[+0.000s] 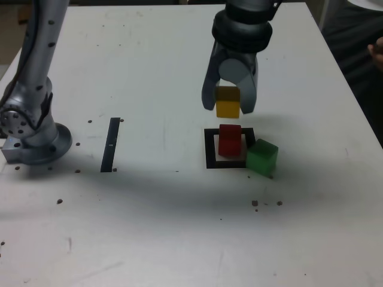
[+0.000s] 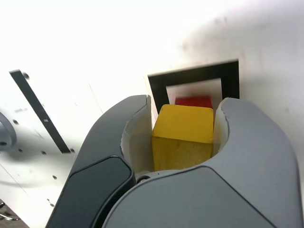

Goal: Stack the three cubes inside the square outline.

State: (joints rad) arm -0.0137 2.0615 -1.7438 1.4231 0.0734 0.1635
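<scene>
— What of the gripper [image 1: 228, 109]?
— Pointing down, closed only as far as the yellow cube [image 1: 227, 103] allows, with a finger on either side of it.
— Up in the air or down on the counter [image 1: 149, 227]?
— Up in the air, over by the square outline [image 1: 210, 148], with a gap showing above the red cube [image 1: 230, 142] in the exterior view.
— And the red one?
— Down inside the outline, on the white centre.
— Green cube [image 1: 262, 157] too?
— No, at the near corner on the exterior view's right, turned at an angle and overlapping the black border in that view.
— Anything farther left there?
— Just a straight black tape strip [image 1: 110, 146], well apart from the cubes.
</scene>
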